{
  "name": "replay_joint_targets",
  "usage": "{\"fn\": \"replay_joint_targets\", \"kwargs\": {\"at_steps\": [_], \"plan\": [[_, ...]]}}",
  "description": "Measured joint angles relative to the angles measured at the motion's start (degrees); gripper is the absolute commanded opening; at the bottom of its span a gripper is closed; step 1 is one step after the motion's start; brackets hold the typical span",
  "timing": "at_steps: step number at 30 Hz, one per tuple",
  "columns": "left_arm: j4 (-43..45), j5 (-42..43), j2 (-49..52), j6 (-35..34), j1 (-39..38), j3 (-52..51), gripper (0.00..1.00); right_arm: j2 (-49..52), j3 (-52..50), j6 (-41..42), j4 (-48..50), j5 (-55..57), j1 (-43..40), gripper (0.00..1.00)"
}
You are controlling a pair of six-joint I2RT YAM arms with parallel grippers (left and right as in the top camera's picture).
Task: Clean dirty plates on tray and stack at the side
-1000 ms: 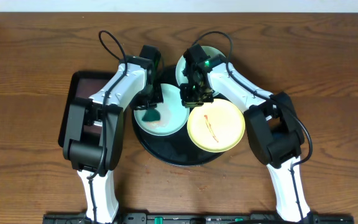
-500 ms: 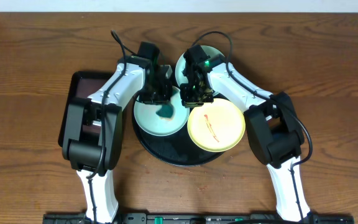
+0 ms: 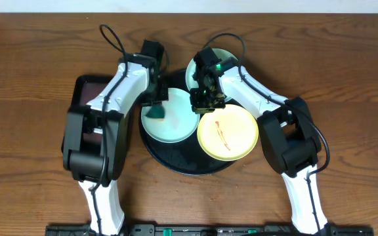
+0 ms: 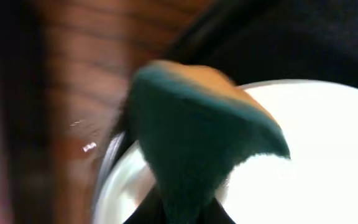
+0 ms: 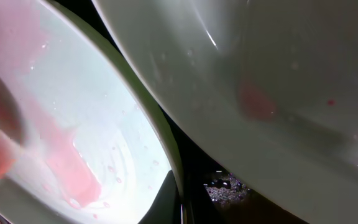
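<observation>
Wiping is in hand: the left gripper (image 3: 157, 105), clenched on a green sponge (image 4: 191, 143), lifts it off the turquoise plate (image 3: 177, 124) at the tray's (image 3: 176, 164) left side. The right gripper (image 3: 205, 99) is closed at that plate's right rim. The next move probably calls for scrubbing, then stacking; the smeared yellow plate (image 3: 228, 133) is not yet cleaned.

Black tray (image 3: 176, 159); two turquoise plates (image 3: 178, 123); yellow plate (image 3: 231, 137), red smear (image 3: 221, 132); teal sponge (image 3: 156, 113).

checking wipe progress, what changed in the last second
The left gripper, jaws shut on the green sponge, swept right to the middle of the nearer turquoise plate, then back to its left rim. The right gripper, yellow plate and black tray stayed put.
</observation>
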Motion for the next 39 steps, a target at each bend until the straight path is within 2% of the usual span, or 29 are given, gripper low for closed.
{"fn": "replay_joint_targets", "kwargs": {"at_steps": [10,18,28,39], "plan": [[-7.1,-3.2,-15.9,-1.5,2.4,4.7,0.07,0.0,0.0,-2.3,0.0,0.2,0.1,0.01],[-7.6,-3.3,-16.7,-1.6,5.5,5.0,0.08,-2.1,-0.2,-6.4,-0.7,3.3,1.0,0.01],[-7.6,-3.7,-16.7,-1.6,9.3,5.0,0.07,-13.5,-0.3,-8.8,-1.9,18.9,6.4,0.01],[-7.6,-4.0,-16.7,-1.6,14.2,5.0,0.07,-20.2,-0.4,-9.2,-2.8,44.5,13.5,0.01]]}}
